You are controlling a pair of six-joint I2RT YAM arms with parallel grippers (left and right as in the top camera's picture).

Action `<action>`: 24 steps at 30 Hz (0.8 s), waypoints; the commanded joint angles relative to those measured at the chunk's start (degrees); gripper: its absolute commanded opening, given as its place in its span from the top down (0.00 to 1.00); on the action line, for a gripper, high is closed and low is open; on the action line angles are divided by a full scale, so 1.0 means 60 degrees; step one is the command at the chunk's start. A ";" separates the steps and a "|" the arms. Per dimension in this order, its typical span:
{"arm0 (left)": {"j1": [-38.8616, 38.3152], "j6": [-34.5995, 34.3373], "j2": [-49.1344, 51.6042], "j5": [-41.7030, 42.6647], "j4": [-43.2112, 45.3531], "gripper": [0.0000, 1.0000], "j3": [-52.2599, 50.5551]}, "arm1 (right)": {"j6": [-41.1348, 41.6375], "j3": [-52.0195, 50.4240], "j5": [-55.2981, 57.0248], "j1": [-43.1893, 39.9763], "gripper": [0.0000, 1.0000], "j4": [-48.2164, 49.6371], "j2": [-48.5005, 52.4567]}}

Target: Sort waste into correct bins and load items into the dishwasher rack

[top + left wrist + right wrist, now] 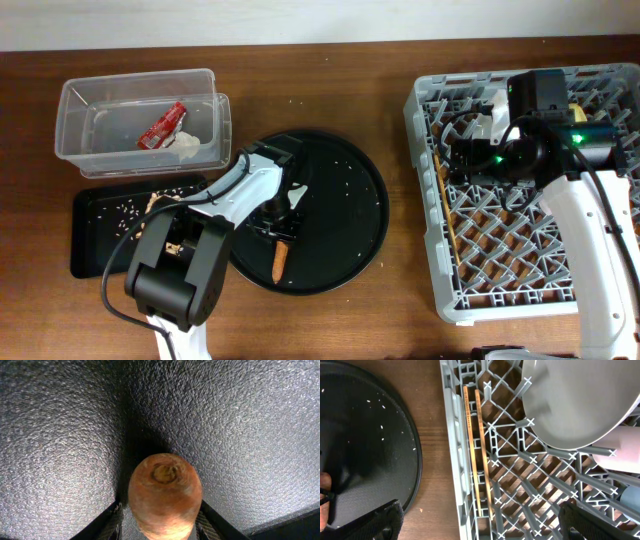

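Observation:
The orange carrot (279, 262) lies on the large round black tray (350, 215). My left gripper (278, 222) is closing on the carrot's upper end; in the left wrist view the carrot (165, 492) fills the gap between the fingers (160, 527). My right gripper (482, 522) is open and empty above the left edge of the grey dishwasher rack (440, 290). In the rack are the chopsticks (477, 450), the grey-green plate (580, 400), the pink cup (625, 452) and the blue cup (630, 497). The clear box (75, 140) holds the red wrapper (162, 126) and tissue (188, 146).
The shallow black tray (85, 240) at the left holds pale food scraps (130, 206). Small white crumbs are scattered over the round tray. The right arm (540, 130) covers the rack's back part, with a bit of yellow bowl (576, 106) showing beside it.

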 commanded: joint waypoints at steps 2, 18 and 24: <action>-0.0018 -0.0375 0.0189 0.0069 0.0237 0.68 -0.0044 | 0.0004 0.0022 -0.0051 -0.0044 0.02 0.0018 0.0018; 0.7402 -0.2127 -0.4360 -0.2007 -0.0036 0.96 -0.0047 | 0.0004 0.0022 -0.0055 -0.0044 0.02 0.0018 0.0018; 0.8674 -0.2233 -0.1625 -0.2007 0.0958 0.95 -0.0047 | 0.0007 0.0022 -0.0055 -0.0044 0.02 -0.0018 0.0018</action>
